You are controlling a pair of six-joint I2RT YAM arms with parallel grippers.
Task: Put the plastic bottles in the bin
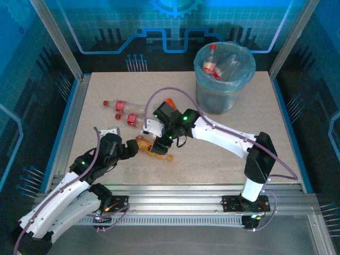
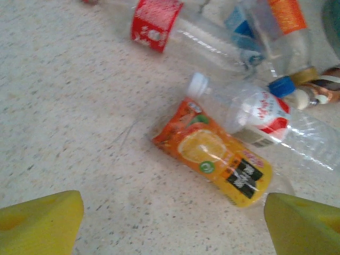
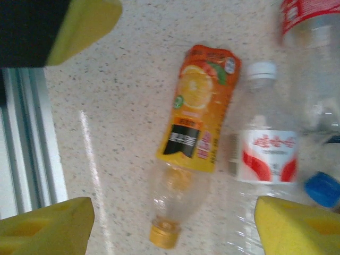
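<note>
1. Left gripper [image 2: 170, 226]: jaws spread wide, nothing between them. The yellow-green foam pads [image 2: 40, 223] are wedge-shaped and matte. It hangs well above the table, near the orange-labelled bottle [image 2: 212, 154].
2. Right gripper [image 3: 170, 228]: jaws spread, nothing pinched. In the right wrist view the same bottle lies on the table below, between the two pads.
3. Orange-labelled bottle: clear thin plastic, lying on its side, with a glossy wrap printed with an orange slice and a black panel. Its cap [image 3: 163, 234] is orange.
4. White-capped bottle [image 3: 265, 154]: clear ribbed plastic with a red-and-white label, on its side just beside the orange-labelled bottle.
5. Other plastic bottles lie loose on the table: one red-labelled bottle [image 2: 156, 18], one with a blue cap [image 2: 280, 86], and two red-banded ones [image 1: 119, 105] well to the left.
6. Bin [image 1: 223, 101]: round, grey, tapered, lined with a translucent pale blue bag, standing at the far right of the table. A red-capped bottle [image 1: 212, 61] lies inside it.
7. Table [image 1: 106, 85]: flat, beige, finely speckled, with a slight sheen.
8. Aluminium rails [image 1: 175, 204] edge the near side. Blue printed panels [image 1: 106, 26] enclose the cell.
</note>
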